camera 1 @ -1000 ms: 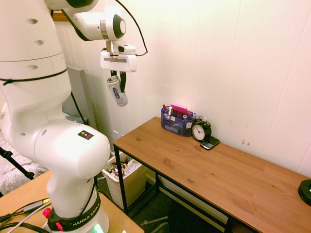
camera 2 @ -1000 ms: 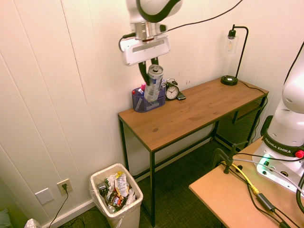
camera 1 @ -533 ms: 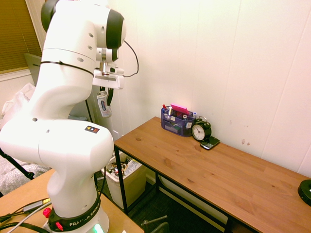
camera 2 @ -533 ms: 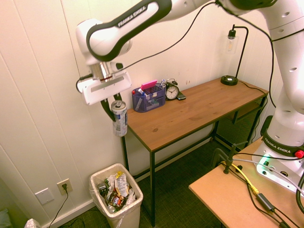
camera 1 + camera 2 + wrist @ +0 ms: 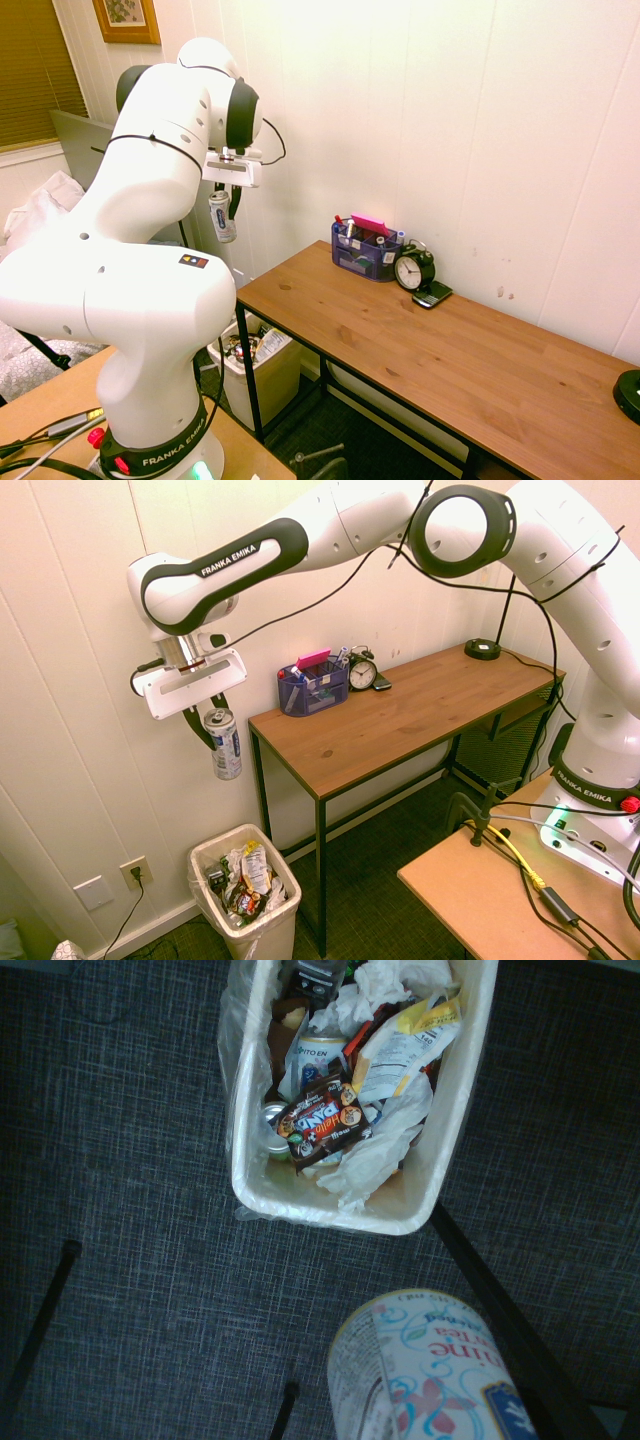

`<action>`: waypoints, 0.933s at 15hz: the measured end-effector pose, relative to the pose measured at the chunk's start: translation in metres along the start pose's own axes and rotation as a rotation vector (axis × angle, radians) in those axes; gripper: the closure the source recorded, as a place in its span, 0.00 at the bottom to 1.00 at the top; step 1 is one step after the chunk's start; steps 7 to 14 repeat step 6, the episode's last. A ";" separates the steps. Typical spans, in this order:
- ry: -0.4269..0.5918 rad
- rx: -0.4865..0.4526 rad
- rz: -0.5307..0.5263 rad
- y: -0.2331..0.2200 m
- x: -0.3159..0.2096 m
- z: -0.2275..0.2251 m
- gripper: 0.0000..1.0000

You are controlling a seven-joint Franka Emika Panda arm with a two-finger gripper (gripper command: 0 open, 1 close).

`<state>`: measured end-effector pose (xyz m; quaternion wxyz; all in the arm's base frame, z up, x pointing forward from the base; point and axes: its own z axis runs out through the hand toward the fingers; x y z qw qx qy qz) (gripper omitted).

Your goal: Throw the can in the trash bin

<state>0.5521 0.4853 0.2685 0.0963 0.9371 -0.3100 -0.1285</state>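
While clamped on the can [image 5: 223,744] at left of frame, pincer [image 5: 207,723] hung off the worktop's [image 5: 400,715] end, high above the trash bin [image 5: 208,898] at lower left. Carry step, seemingly; called next for centring over the bin, then release.

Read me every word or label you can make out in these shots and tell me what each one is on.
"FRANKA EMIKA": white arm, on its black band, and on its base collar.
"DINO", roughly: dark snack wrapper in the trash bin; blurry.
Print on the can held by the gripper: too blurred to read.
Clock numerals: too small.
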 end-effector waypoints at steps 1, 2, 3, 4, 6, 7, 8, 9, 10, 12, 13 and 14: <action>-0.007 -0.003 0.002 -0.005 0.005 0.003 0.00; -0.014 -0.005 0.003 -0.011 0.011 0.006 0.00; -0.019 -0.004 0.002 -0.015 0.015 0.008 0.00; -0.021 0.000 -0.001 -0.018 0.019 0.008 0.00; -0.016 0.017 -0.011 -0.019 0.025 0.002 0.00; -0.016 0.017 -0.011 -0.019 0.025 0.002 0.00; -0.016 0.017 -0.011 -0.019 0.025 0.002 0.00; -0.016 0.017 -0.011 -0.019 0.025 0.002 0.00; -0.016 0.017 -0.011 -0.019 0.025 0.002 0.00; -0.016 0.017 -0.011 -0.019 0.025 0.002 0.00; -0.016 0.017 -0.011 -0.019 0.025 0.002 0.00; -0.016 0.017 -0.011 -0.019 0.025 0.002 0.00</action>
